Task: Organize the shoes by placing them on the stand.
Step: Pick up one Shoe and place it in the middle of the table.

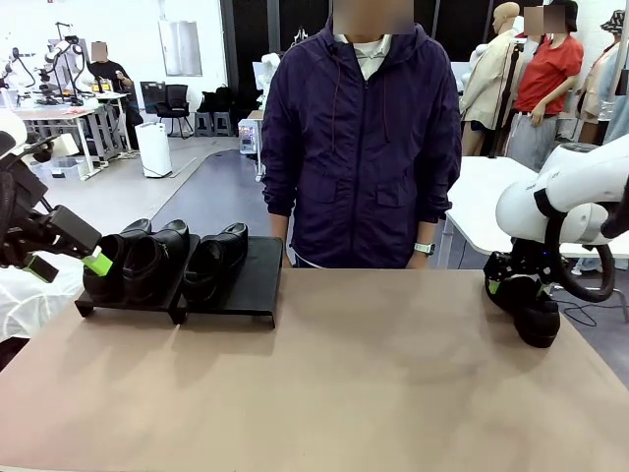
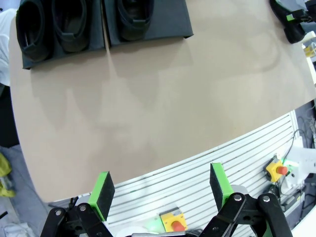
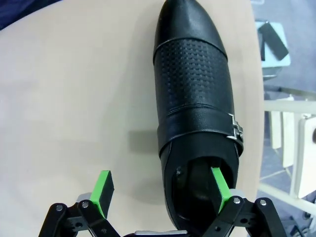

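Three black shoes [image 1: 108, 265] [image 1: 157, 258] [image 1: 214, 261] sit side by side on the low black stand [image 1: 251, 280] at the far left of the table. A fourth black shoe [image 3: 195, 94], with a metal buckle, lies near the table's right edge [image 1: 536, 317]. My right gripper [image 3: 160, 187] is open over its heel end. One green pad [image 3: 219, 182] is above the shoe's opening and the other pad [image 3: 103, 190] is outside its wall, above the table. My left gripper [image 2: 160, 190] hangs open and empty, high over the near left side [image 1: 69, 264].
A person in a dark purple jacket [image 1: 359, 147] stands at the far edge, arms down. The tan tabletop [image 1: 373, 374] lies bare between the stand and the fourth shoe. The stand's right platform [image 2: 170, 19] has free room beside its one shoe. The table's right edge [image 3: 254, 123] runs close to the fourth shoe.
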`<action>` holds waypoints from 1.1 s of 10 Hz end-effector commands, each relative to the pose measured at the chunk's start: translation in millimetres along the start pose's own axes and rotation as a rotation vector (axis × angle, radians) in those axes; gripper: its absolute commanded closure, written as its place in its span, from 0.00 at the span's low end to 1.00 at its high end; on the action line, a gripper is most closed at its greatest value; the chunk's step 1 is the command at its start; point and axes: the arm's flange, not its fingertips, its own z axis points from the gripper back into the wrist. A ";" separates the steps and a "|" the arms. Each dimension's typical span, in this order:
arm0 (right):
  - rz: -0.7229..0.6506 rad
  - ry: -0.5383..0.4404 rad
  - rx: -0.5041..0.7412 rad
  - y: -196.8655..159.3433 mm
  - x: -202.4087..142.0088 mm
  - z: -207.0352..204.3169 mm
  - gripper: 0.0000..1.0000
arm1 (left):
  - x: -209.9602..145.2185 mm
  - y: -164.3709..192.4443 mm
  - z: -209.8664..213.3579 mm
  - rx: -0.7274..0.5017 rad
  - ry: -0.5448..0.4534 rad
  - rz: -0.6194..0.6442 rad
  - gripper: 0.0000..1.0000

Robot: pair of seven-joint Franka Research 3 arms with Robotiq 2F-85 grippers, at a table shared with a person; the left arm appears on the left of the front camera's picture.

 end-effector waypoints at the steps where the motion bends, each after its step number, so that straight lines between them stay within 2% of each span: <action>1: 0.006 -0.039 0.023 -4.8 3.5 -4.0 0.00 | 0.2 2.2 1.4 0.003 0.004 -0.021 0.00; 2: 0.041 0.006 0.075 -8.2 6.5 -11.7 0.00 | 0.2 2.2 1.4 0.003 0.004 -0.021 0.00; 5: 0.037 0.014 0.061 -8.4 7.1 -12.6 0.00 | 0.2 2.2 1.4 0.003 0.004 -0.021 0.00; 6: 0.052 0.027 0.063 -9.0 8.0 -14.7 0.27 | 0.2 2.2 1.4 0.003 0.004 -0.021 0.00; 7: 0.048 0.037 0.062 -7.4 8.2 -15.7 0.83 | 0.2 2.2 1.4 0.003 0.004 -0.021 0.00; 8: 0.049 0.038 0.057 -6.4 9.2 -15.6 1.00 | 0.2 2.2 1.4 0.003 0.004 -0.021 0.00; 11: 0.059 0.049 0.044 -4.3 13.9 -18.1 1.00 | 0.2 2.2 1.4 0.003 0.004 -0.021 0.00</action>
